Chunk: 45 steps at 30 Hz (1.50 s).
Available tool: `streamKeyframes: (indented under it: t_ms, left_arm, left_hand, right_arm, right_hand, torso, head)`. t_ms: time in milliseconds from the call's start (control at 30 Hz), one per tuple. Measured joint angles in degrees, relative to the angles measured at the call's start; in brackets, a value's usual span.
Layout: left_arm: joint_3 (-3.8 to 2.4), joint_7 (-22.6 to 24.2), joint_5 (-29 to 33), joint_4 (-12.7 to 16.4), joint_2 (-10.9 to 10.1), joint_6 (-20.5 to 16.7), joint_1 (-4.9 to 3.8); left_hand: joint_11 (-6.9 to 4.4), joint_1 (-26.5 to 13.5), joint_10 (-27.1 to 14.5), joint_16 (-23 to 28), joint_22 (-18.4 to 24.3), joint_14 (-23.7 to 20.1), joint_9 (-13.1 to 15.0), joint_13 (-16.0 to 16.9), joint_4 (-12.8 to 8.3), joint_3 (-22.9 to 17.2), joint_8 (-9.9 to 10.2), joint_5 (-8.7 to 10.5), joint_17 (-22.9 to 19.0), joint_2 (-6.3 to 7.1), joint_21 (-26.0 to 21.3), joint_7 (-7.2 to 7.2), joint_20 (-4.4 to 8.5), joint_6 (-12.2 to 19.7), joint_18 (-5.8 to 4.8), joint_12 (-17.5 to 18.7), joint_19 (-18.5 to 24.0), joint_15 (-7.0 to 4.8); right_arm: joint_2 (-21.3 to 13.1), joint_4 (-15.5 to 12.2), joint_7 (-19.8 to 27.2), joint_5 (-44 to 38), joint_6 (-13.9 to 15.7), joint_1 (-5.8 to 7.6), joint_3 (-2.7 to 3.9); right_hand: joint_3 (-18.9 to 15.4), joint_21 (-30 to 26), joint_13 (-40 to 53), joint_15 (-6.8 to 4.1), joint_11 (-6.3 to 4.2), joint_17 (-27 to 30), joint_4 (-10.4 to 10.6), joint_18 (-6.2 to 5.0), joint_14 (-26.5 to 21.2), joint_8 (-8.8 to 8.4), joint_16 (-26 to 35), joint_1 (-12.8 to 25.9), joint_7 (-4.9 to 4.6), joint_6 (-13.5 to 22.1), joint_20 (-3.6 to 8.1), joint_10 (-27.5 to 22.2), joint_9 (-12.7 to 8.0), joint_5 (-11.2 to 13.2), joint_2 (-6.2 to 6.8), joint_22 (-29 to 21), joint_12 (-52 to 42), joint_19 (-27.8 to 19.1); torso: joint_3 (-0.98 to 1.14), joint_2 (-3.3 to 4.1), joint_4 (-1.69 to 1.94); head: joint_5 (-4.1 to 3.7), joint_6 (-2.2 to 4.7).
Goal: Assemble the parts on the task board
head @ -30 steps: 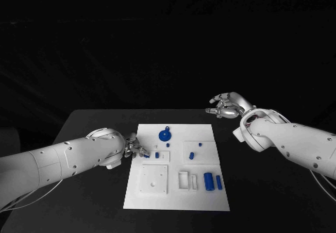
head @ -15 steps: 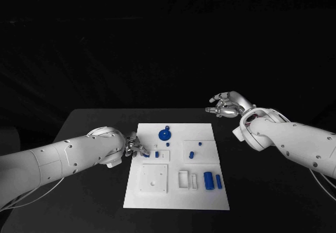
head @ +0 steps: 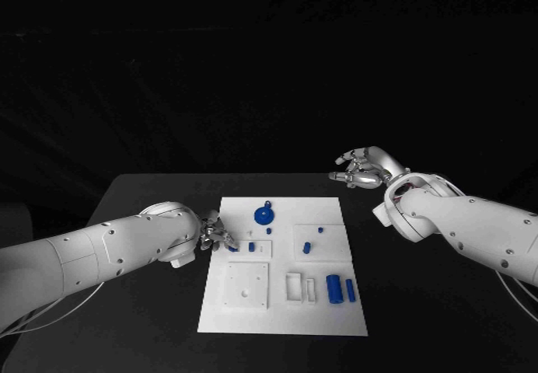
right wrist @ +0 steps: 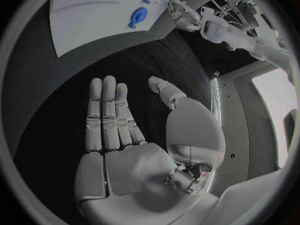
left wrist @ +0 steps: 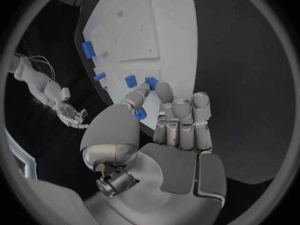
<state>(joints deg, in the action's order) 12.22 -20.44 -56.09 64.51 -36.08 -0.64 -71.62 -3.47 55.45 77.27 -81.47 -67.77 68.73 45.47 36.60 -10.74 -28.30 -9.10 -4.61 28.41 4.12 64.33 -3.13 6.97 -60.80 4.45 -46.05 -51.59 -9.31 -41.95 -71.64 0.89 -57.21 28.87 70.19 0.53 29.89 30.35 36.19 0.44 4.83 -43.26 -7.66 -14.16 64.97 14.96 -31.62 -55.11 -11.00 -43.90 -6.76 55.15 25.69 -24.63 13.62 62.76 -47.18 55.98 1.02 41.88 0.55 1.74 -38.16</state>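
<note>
The black table carries the white task board, with blue parts lying on it as before. The left robot hand has stayed at the board's left edge, pinching a small blue part. The right robot hand still hovers beyond the board's far right corner, released, fingers apart.

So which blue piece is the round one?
The round part at the far end of the board, between the two hands. It is a flat disc; the other blue parts are small pegs or blocks.

Left robot hand pinches with curled fingers; right robot hand hovers empty, fingers extended
</note>
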Motion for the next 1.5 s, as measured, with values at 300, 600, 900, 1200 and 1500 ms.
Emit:
streamKeyframes:
  t_ms: [300,600,900,1200,1500]
  left_arm:
    - [-0.04,0.3,2.2,-0.2,-0.3,-0.1,-0.05]
    - [-0.12,0.9,5.3,0.0,-0.4,-0.4,-0.14]
    - [0.01,0.9,7.2,0.2,-0.8,-1.3,0.05]
    - [0.09,1.1,8.3,0.2,-0.8,-1.9,0.16]
    - [0.18,1.8,9.1,0.1,-0.9,-2.7,0.27]
  left_hand:
    - [0.07,0.7,0.1,-0.4,-0.2,0.0,-0.3,-0.2,-3.8,-1.2,0.1,-2.38,0.1,-1.37,0.0,0.0,0.0,0.0,0.0,-0.3,0.0,0.0]
    - [-0.09,4.0,0.8,-0.6,-0.4,0.7,0.3,-0.5,-5.4,-1.6,-1.2,-4.44,0.3,-5.26,0.0,0.28,0.11,-1.8,0.0,-0.4,-0.3,0.06]
    - [-0.43,3.7,1.3,-0.8,-0.5,0.9,1.1,-0.6,-5.5,-1.6,-2.4,-6.04,0.3,-5.64,0.0,0.79,0.31,-2.9,0.0,-0.7,-1.0,0.06]
    - [-0.43,3.6,1.3,-0.8,-0.6,1.0,2.0,-0.8,-5.6,-1.5,-2.6,-6.1,0.3,-5.66,0.0,0.47,0.3,-2.6,0.0,-0.7,-0.9,0.04]
    - [-0.43,3.4,1.2,-0.8,-0.5,1.0,2.2,-0.8,-5.6,-1.5,-2.7,-5.54,0.3,-5.86,0.0,0.69,0.31,-2.3,0.0,-0.9,-0.9,0.03]
  right_arm:
    - [0.0,0.0,0.0,0.0,0.0,-0.02,0.0]
    - [0.0,0.0,0.0,0.0,0.0,-0.03,0.0]
    - [0.0,-0.1,0.0,0.0,0.0,-0.04,0.0]
    - [-0.1,-0.1,0.0,0.0,0.0,-0.04,0.0]
    - [-0.1,-0.1,0.0,0.0,0.0,-0.04,0.0]
  right_hand:
    - [0.0,-0.2,0.0,0.0,0.19,-0.1,0.0,0.04,0.0,0.0,0.0,0.2,0.05,-0.1,0.0,-0.2,0.0,0.0,-0.2,0.0,0.0,0.0]
    - [0.0,-0.2,-0.1,0.0,0.19,-0.1,0.0,0.06,0.0,0.0,0.0,0.2,0.09,-0.1,0.0,-0.2,0.0,0.0,-0.2,0.0,0.0,0.0]
    - [0.0,-0.2,-0.1,0.0,0.19,-0.2,0.0,0.07,0.0,0.0,0.2,0.2,0.08,-0.1,0.0,-0.2,0.0,0.0,-0.2,0.0,0.0,0.0]
    - [-0.2,-0.2,-0.1,0.0,0.19,-0.2,0.2,0.09,0.0,0.0,0.2,0.2,0.07,-0.1,0.0,-0.2,0.0,0.0,-0.2,0.1,0.0,0.0]
    - [-0.2,-0.2,-0.2,0.0,0.19,-0.2,0.2,0.17,0.0,0.0,0.2,0.2,0.04,0.0,0.0,-0.2,0.0,0.0,-0.2,0.1,0.0,0.0]
  torso:
    - [-0.04,-0.02,0.03]
    - [-0.04,-0.02,0.03]
    - [0.04,-0.01,0.0]
    - [0.04,0.0,0.0]
    - [-0.04,0.01,0.0]
  head:
    - [0.02,-0.04]
    - [0.13,0.03]
    - [0.16,0.13]
    - [0.15,0.25]
    - [0.1,0.28]
